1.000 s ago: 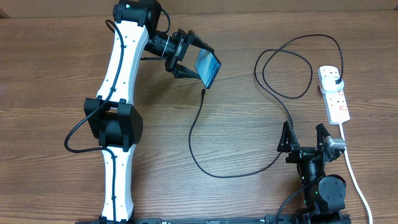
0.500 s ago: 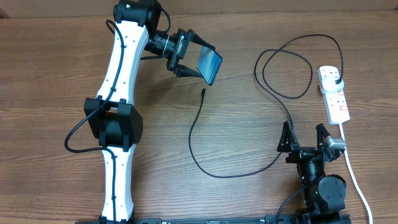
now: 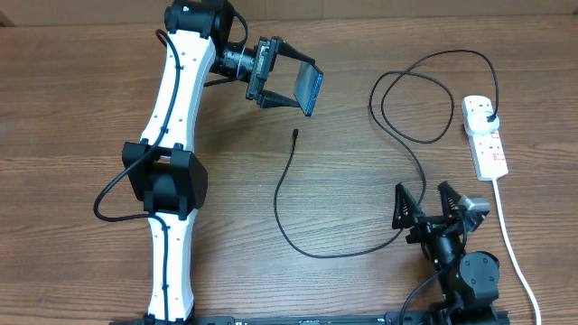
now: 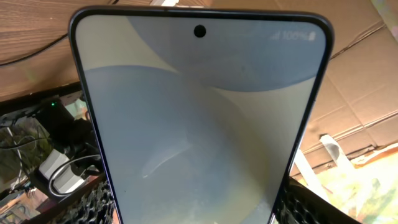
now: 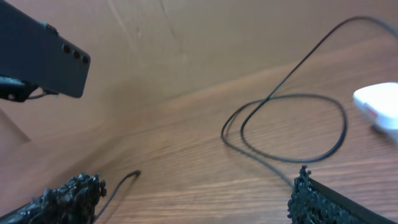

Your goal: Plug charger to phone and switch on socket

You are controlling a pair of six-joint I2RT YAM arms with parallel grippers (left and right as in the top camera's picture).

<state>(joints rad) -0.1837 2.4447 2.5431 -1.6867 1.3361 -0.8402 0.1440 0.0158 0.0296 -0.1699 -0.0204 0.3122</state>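
The phone (image 3: 310, 90) is clamped along its 2 long edges by the left gripper (image 3: 300, 87) in the upper middle of the overhead frame. It is held raised off the wooden surface (image 3: 90, 99) and tipped on edge, judged to be so that it can be brought to the connector tip (image 3: 296, 134), which lies loose just below it. The charger (image 3: 278, 194) is trailed down the centre, across to the lower right and up through a loop. Its plug (image 3: 489, 117) is already seated in the power strip (image 3: 490, 153) at the right edge, so the phone end and the switch are judged to be what remains. The right gripper (image 3: 421, 191) is spread wide and empty at the lower right, near the cable, probably ready to take it. 1 phone, 1 charger, 1 power strip and 2 grippers are counted. 3 lenses are seen on the phone's back in the right wrist view. The red switches are too small to be counted.
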